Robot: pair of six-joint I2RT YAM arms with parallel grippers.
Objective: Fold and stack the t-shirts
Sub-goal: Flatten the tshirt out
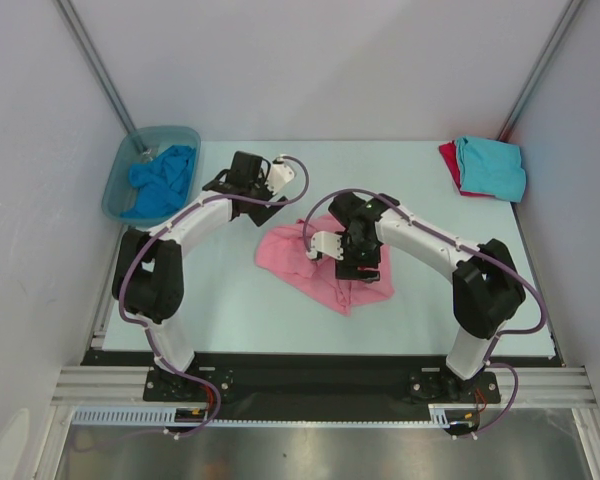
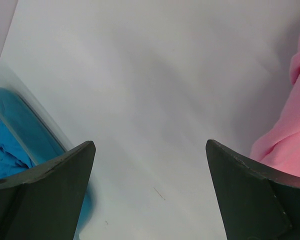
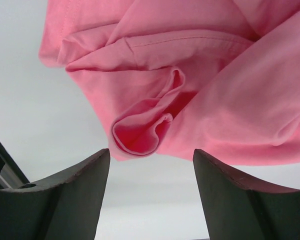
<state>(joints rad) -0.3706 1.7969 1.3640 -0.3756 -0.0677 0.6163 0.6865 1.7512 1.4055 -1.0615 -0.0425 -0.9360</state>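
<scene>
A crumpled light pink t-shirt (image 1: 315, 262) lies mid-table. My right gripper (image 1: 359, 266) hovers over its right part, open. In the right wrist view the right gripper (image 3: 151, 155) has bare table between its fingers. The pink t-shirt (image 3: 190, 75) lies just past the tips, showing a rolled fold. My left gripper (image 1: 248, 200) stands open behind the shirt's left side. In the left wrist view the left gripper (image 2: 150, 150) holds nothing, with the pink t-shirt (image 2: 290, 140) at the right edge. A turquoise t-shirt (image 1: 492, 167) lies folded on a red t-shirt (image 1: 447, 157) at the back right.
A translucent grey-blue tub (image 1: 118, 187) stands at the back left with a bright blue t-shirt (image 1: 162, 180) bunched inside. The left wrist view shows the tub (image 2: 25, 127) and the blue t-shirt (image 2: 7, 150) at its left edge. Grey walls close in the table on three sides.
</scene>
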